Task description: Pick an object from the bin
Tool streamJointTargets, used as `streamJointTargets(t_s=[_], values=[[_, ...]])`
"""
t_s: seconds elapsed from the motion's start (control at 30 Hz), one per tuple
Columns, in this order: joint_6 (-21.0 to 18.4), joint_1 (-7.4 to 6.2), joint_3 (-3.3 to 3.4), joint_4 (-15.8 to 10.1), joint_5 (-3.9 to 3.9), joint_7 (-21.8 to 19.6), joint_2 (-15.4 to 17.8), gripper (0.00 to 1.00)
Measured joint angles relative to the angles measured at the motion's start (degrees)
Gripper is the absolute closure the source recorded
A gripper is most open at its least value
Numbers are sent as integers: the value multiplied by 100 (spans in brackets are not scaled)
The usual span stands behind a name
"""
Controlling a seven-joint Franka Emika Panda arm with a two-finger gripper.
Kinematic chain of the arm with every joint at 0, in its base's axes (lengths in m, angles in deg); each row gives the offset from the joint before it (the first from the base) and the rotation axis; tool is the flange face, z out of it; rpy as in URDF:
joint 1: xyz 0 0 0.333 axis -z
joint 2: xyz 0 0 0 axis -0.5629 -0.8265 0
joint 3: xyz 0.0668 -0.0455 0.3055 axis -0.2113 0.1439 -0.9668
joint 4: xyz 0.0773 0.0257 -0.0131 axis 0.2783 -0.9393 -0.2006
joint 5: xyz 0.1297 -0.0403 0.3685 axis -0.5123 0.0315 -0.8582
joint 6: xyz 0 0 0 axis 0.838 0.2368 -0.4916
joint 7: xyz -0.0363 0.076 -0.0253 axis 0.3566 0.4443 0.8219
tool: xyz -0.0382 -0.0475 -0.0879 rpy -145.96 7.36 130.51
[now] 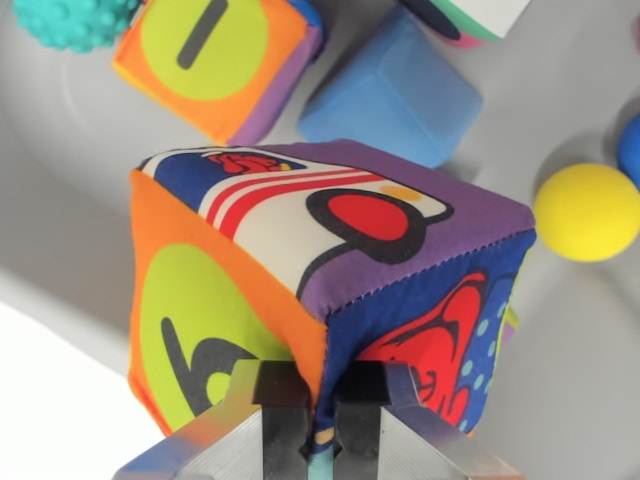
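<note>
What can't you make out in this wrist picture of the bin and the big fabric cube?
- Pincer: fingertips buried at the fabric cube's lower corner; the bottom edge cuts the rest off.
- Number on the cube's orange face: lower part hidden behind the pincer.
- Teal bumpy ball: mostly cut off by the top edge.
- Blue object: a sliver at the wrist view's right edge, unidentifiable.
- Bin: rim mostly not shown.

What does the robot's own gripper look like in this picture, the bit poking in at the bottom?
Only the tip of the gripper shows, at the bottom edge of the wrist view. It has two short black fingers with squared ends, set close side by side. On either side of them sit pale grey, metal-looking angled blocks with flat facets. No cables, labels or markings are visible on it here.
</note>
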Motion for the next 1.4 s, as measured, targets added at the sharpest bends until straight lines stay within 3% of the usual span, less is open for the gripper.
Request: streamJointTargets(t_s=[0.73, 1.4], values=[[-1323, 0, 3, 774, -47, 36, 547, 100], [-2097, 0, 9, 1392, -55, 46, 699, 100]])
